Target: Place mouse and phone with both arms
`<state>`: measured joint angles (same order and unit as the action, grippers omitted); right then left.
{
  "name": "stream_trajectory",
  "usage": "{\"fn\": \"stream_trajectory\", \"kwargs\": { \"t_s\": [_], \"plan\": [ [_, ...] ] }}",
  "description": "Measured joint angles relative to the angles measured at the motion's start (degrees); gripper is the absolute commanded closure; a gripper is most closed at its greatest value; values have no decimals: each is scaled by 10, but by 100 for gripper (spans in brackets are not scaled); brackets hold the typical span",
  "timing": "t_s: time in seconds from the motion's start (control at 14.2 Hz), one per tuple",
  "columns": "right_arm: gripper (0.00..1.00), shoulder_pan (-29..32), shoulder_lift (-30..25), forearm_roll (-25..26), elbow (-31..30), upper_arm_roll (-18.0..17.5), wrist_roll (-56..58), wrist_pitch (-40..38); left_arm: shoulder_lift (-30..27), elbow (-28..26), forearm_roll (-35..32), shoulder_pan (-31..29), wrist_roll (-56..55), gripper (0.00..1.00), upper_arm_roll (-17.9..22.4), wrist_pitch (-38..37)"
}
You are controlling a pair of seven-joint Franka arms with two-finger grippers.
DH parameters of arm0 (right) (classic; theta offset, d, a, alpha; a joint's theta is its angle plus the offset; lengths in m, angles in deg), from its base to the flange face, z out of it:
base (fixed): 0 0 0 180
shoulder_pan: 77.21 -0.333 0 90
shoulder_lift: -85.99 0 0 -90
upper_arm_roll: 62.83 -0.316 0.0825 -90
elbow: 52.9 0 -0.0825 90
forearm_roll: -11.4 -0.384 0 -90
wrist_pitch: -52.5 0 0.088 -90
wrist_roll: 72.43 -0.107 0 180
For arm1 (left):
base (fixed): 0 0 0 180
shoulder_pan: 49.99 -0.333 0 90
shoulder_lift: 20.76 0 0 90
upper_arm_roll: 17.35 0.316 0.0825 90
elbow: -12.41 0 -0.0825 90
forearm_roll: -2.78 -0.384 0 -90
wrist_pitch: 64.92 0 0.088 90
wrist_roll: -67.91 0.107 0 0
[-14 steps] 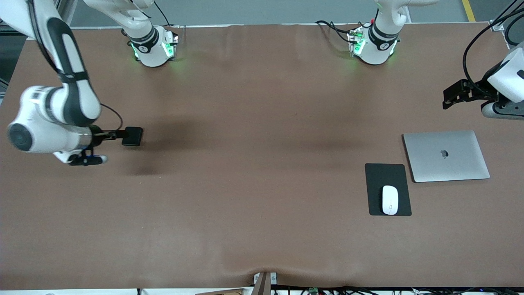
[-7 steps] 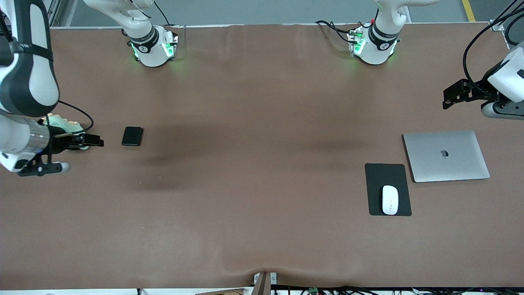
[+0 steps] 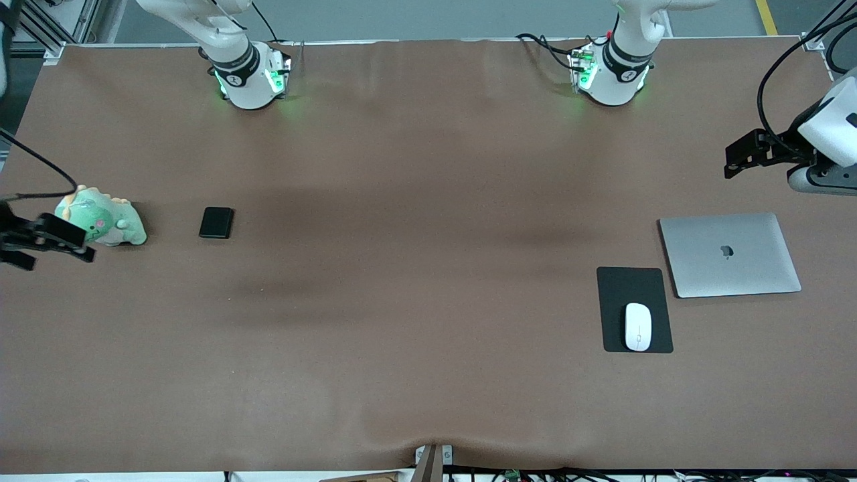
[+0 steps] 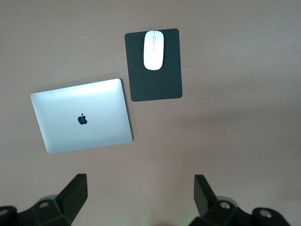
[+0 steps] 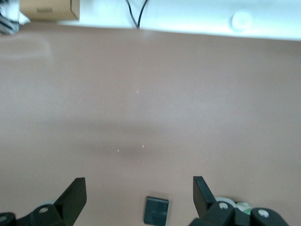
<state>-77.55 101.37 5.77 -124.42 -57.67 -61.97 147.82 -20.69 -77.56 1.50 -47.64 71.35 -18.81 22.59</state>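
The right gripper (image 3: 50, 237), fingers apart and empty, has pulled away from the phone (image 3: 217, 222), now lying released on the surface (image 3: 415, 301). The left gripper (image 4: 141, 197), also apart, waits well clear of the mouse (image 3: 638, 326) on its mat (image 3: 622, 284); both placements seem finished.

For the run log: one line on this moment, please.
phone: on table | mouse: on mat | left tool: open | right tool: open

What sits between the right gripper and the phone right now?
A green plush toy lies between the right gripper and the phone, seen in the front view.
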Motion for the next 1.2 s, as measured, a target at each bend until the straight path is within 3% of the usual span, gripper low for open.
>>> {"fn": "stream_trajectory", "kwargs": {
  "t_s": [0.28, 0.56, 1.2],
  "plan": [
    [0, -2, -14, 29, 19, 0, -34, -152, 0, 0, 0, 0, 0, 0, 0, 0],
    [0, -2, -42, 34, 19, 3, -40, -247, 0, 0, 0, 0, 0, 0, 0, 0],
    [0, -20, -99, 56, -68, 8, -43, -261, 0, 0, 0, -1, 0, 0, 1, 0]
  ]
}}
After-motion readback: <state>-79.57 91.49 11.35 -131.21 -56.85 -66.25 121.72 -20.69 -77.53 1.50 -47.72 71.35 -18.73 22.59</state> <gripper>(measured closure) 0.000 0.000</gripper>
